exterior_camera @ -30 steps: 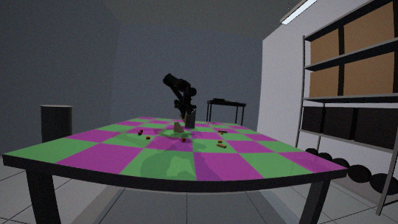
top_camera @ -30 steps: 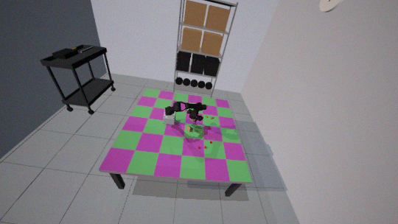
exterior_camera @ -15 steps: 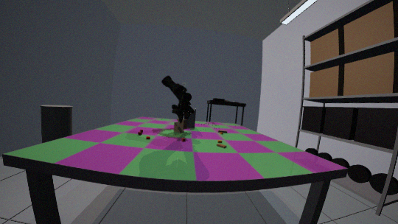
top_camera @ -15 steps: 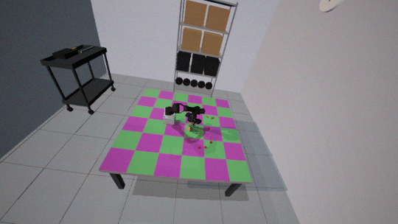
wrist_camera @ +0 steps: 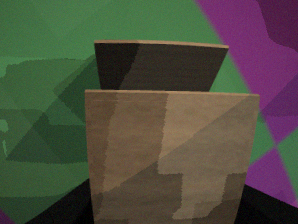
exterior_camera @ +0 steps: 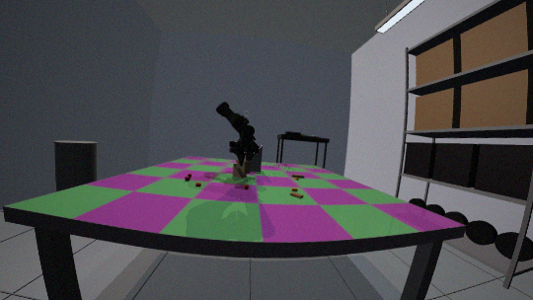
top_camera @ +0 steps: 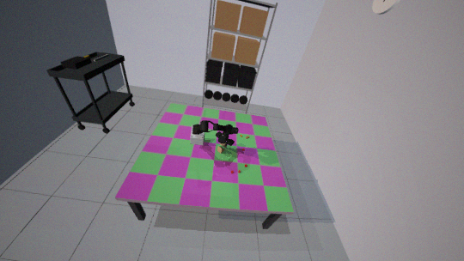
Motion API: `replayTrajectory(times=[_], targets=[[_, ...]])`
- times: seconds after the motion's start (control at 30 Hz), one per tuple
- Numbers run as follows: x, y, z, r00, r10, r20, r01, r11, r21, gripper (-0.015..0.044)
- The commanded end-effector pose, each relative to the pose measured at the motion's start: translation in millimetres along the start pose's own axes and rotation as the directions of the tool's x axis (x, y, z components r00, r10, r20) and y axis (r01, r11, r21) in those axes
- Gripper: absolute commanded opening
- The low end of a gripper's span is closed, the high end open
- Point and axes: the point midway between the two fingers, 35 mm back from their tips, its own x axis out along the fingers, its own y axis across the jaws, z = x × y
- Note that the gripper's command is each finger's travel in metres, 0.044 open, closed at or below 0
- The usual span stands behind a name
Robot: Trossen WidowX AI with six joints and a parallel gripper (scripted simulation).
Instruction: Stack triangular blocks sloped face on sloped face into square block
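My gripper [top_camera: 223, 145] [exterior_camera: 241, 162] [wrist_camera: 158, 185] points down at mid-table, shut on a wooden triangular block [wrist_camera: 160, 145], whose broad light-brown face fills the lower middle of the wrist view. The other triangular block [top_camera: 220, 149] [exterior_camera: 237, 172] [wrist_camera: 170, 67] is close below; in the wrist view its dark face shows just beyond the held block's top edge, looking narrower. In the exterior view the two blocks nearly overlap under the fingers. Whether they touch, and how their slopes meet, is hidden.
Small red pieces [top_camera: 246, 166] [exterior_camera: 197, 185] and orange pieces [top_camera: 247, 137] [exterior_camera: 296, 195] lie around the blocks on the green and magenta checkered table [top_camera: 167, 189] [exterior_camera: 128, 212]. A pale box-like thing [top_camera: 197, 140] stands by the arm's base.
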Motion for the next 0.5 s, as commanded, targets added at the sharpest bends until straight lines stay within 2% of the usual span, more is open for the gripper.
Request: replayTrajectory(times=[0.0, 0.47], targets=[[0.0, 0.7, 0.4, 1.0, 0.005, 0.001, -0.005, 1.0, -0.003, 0.0], [-0.2, 1.4, 0.6, 1.0, 0.007, 0.002, -0.007, 1.0, -0.006, 0.0]])
